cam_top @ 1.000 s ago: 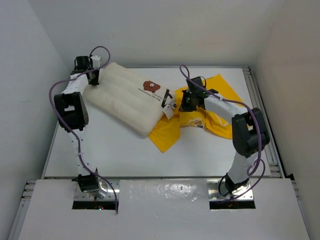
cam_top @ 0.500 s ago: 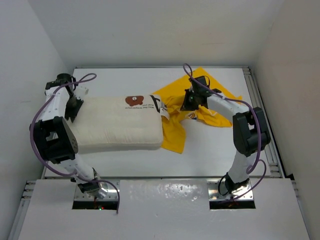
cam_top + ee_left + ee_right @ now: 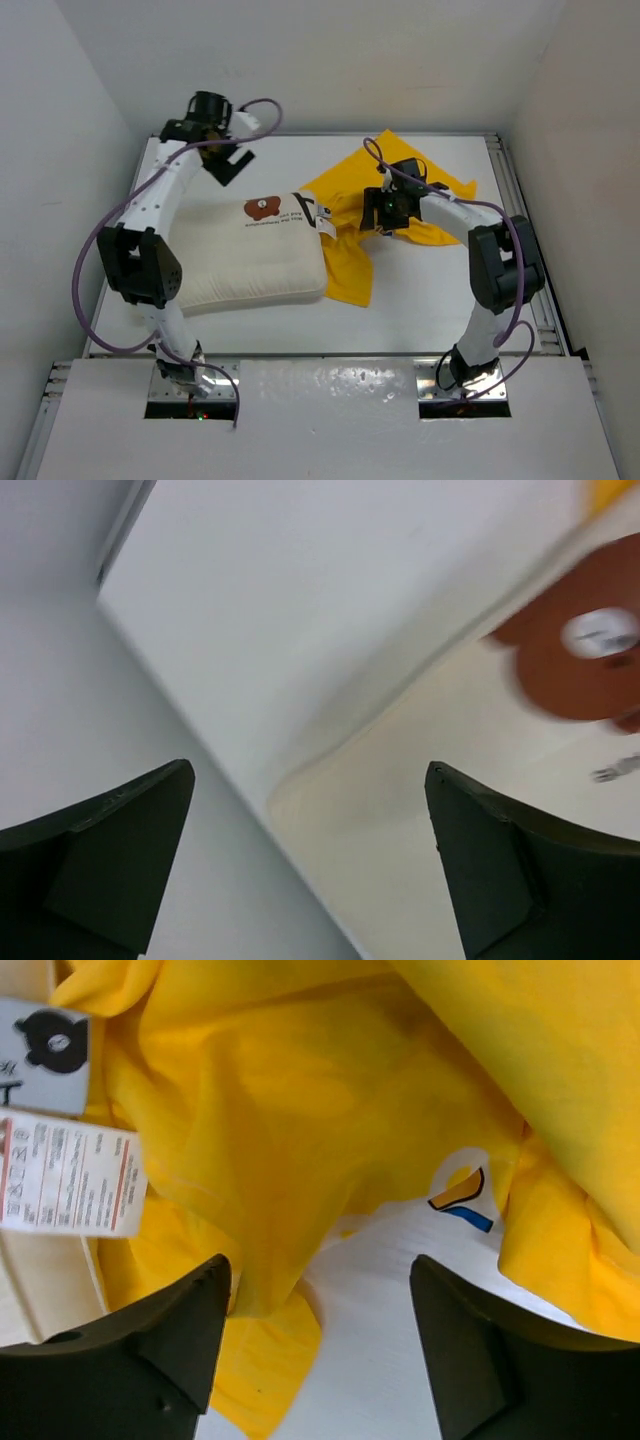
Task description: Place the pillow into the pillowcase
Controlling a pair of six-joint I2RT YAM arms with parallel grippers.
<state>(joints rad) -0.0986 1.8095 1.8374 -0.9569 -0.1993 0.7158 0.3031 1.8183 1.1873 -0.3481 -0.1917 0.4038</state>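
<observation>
Pillow [image 3: 245, 262] lies left of centre on the table [image 3: 430, 295], one end touching the crumpled pillowcase [image 3: 348, 268] but not inside it. My left gripper [image 3: 228, 162] and right gripper [image 3: 387, 212] gape empty (insertion not begun, I judge). Next I need the case's opening.

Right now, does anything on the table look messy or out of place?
Yes. The pillowcase is crumpled and folded over itself beside one end of the pillow, not spread flat with its opening clear. The pillow appears to lie entirely outside it.
</observation>
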